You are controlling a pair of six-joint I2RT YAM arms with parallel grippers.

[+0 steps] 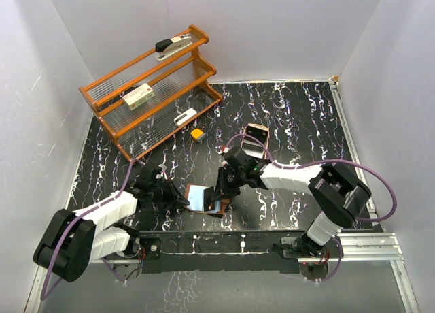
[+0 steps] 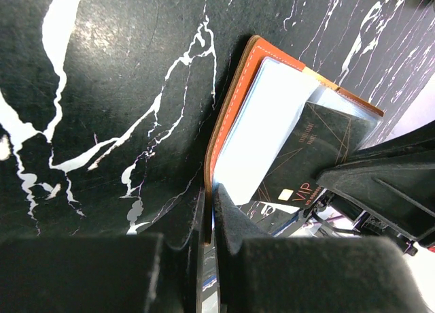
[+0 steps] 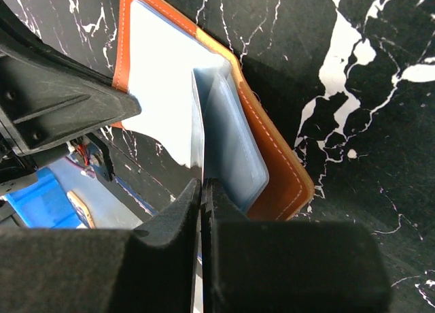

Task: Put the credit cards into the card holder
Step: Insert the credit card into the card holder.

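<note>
From the top camera I saw the card holder (image 1: 201,197) lying open on the black marbled table (image 1: 292,122), near the front edge and between the two arms. The left gripper (image 1: 181,200) was at its left side and the right gripper (image 1: 221,192) at its right side, both low over it. From that height I could not tell what either one had hold of. Well behind them stood an orange rack (image 1: 151,88) with a stapler (image 1: 172,45) on its top shelf. A small yellow block (image 1: 198,133) lay on the table just in front of the rack, and a tan tray (image 1: 255,135) sat behind the right arm.

On the left wrist camera the left fingers were pressed together on the near edge of the open holder, with the orange leather rim running up and away from them. Past the pale inner lining I saw a dark credit card (image 2: 312,150) with gold lines and "VIP" printed on it. It was tilted, its far end down inside the holder, and the right gripper's black body was beside it.

On the right wrist camera the right fingers were closed on that card, which I saw almost edge-on rising from between them. Its far end met the holder at a pale blue pocket (image 3: 234,143). The left gripper was at the holder's left edge.
</note>
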